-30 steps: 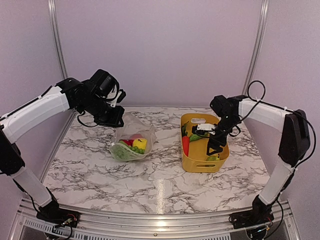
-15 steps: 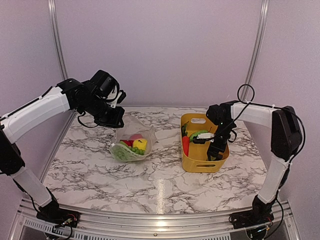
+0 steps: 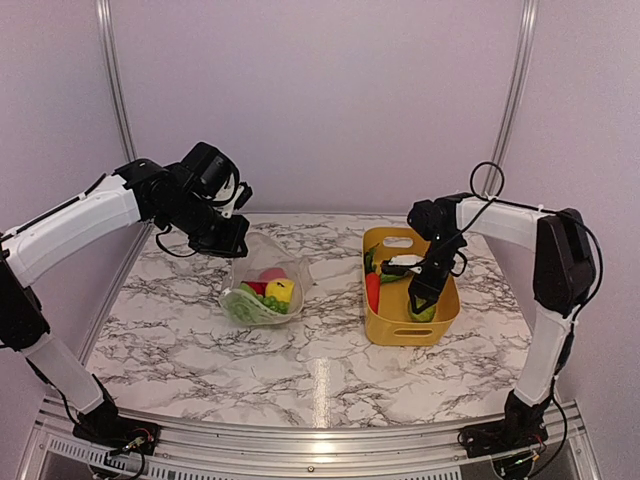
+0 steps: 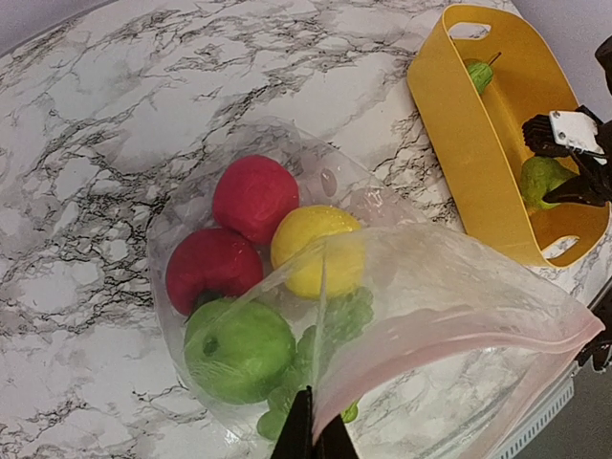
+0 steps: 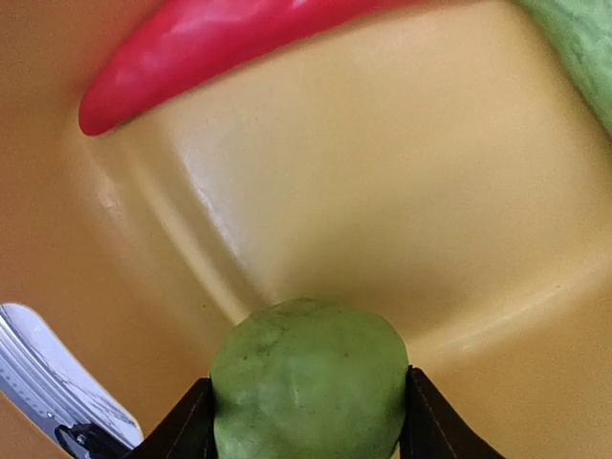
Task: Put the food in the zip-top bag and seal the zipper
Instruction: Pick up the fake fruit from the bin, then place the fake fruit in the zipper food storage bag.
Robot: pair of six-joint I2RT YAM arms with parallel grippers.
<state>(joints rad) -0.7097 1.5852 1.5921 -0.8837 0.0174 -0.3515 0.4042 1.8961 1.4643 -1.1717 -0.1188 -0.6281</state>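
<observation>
The zip-top bag lies open on the marble table. It holds two red fruits, a yellow lemon, a green apple and green grapes. My left gripper is shut on the bag's mouth edge and holds it up; the pinkish zipper runs off to the right. My right gripper is down inside the yellow basket. Its jaws touch both sides of a green pear. A red chili pepper lies beside it.
More green food lies at the basket's far end and at the top right of the right wrist view. The basket walls stand close around my right gripper. The frame posts and back wall border the table.
My right gripper has gone lower and nearer into the basket, down onto the green pear. The left arm and the bag have stayed where they were.
</observation>
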